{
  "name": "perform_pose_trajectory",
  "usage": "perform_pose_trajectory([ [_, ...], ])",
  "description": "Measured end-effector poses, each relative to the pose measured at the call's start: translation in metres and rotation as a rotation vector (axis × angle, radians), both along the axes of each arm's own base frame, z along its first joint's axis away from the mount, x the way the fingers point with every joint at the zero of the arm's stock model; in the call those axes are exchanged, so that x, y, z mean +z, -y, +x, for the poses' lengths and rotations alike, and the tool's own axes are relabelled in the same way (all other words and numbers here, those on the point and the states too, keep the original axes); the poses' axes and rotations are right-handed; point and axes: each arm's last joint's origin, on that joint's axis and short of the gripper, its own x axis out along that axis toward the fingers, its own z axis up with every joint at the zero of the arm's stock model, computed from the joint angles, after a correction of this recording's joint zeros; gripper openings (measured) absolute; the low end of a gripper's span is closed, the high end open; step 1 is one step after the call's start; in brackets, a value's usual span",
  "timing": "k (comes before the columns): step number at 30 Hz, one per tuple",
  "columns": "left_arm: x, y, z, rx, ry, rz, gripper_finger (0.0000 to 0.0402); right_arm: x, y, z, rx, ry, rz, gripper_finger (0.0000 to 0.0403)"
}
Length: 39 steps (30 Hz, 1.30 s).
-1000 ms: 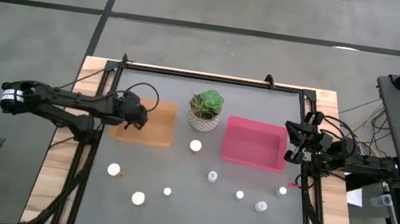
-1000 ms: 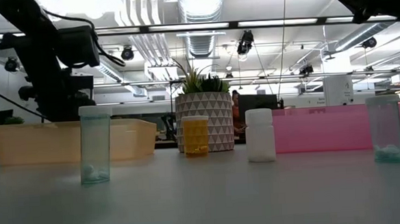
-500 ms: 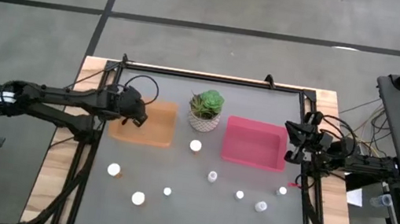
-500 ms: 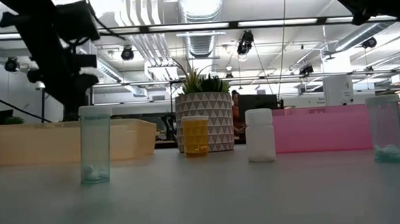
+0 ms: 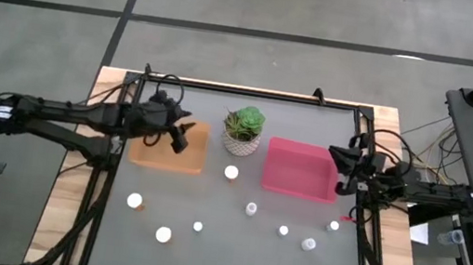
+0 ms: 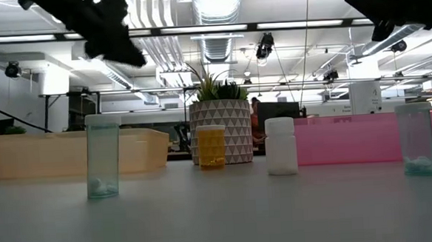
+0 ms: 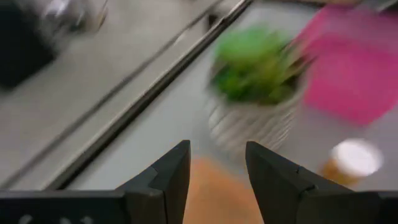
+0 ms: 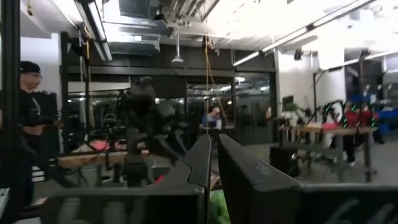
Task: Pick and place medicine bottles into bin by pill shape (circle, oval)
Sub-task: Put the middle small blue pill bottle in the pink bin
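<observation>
Medicine bottles all sit loose on the grey table (image 5: 226, 263), none held. Nearest the trays: an orange-bodied bottle (image 5: 231, 172) just in front of the potted plant (image 5: 244, 129), between the two bins. Further forward: a slim white bottle (image 5: 250, 209), another small white one (image 5: 283, 231), a clear bottle (image 5: 308, 245), and one (image 5: 333, 226) near the table's right edge. On the left side: an orange-bodied bottle (image 5: 134, 200), a white-capped one (image 5: 164, 234), and a small one (image 5: 198, 226).

Orange tray (image 5: 195, 159) is left of the plant, pink tray (image 5: 301, 169) right of it; can't make out any bottle inside either.

Left gripper (image 5: 181, 137) hangs above the orange tray, tilted toward the plant, fingers (image 7: 168, 177) parted with a clear gap and nothing between them. Right gripper (image 5: 342, 158) is at the pink tray's right edge, raised off the table, fingers pressed together, holding nothing.
</observation>
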Motion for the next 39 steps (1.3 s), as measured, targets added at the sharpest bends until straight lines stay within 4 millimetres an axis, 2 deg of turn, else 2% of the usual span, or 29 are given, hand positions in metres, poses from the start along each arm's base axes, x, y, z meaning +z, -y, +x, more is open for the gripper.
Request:
perform_pose_trajectory([
  [9,0.003,0.014,0.020,-0.236,0.236,0.258,0.0140,0.014,0.000,0.014,0.029,-0.070,0.074,0.0022],
  [14,-0.008,0.015,0.022,-0.281,0.281,0.363,0.0140,0.019,-0.001,0.034,0.036,-0.236,0.132,0.0022],
  [21,-0.031,0.015,0.021,-0.289,0.279,0.399,0.0140,0.029,-0.001,0.063,0.033,-0.487,0.248,0.0022],
  [31,-0.035,0.015,0.018,-0.296,0.267,0.419,0.0140,0.051,-0.013,0.109,0.104,-0.688,0.333,0.0022],
  [33,-0.038,0.015,0.017,-0.297,0.258,0.412,0.0140,0.062,-0.018,0.119,0.119,-0.683,0.348,0.0022],
  [39,-0.036,0.015,0.014,-0.285,0.302,0.394,0.0140,0.068,-0.035,0.148,0.137,-0.831,0.403,0.0022],
])
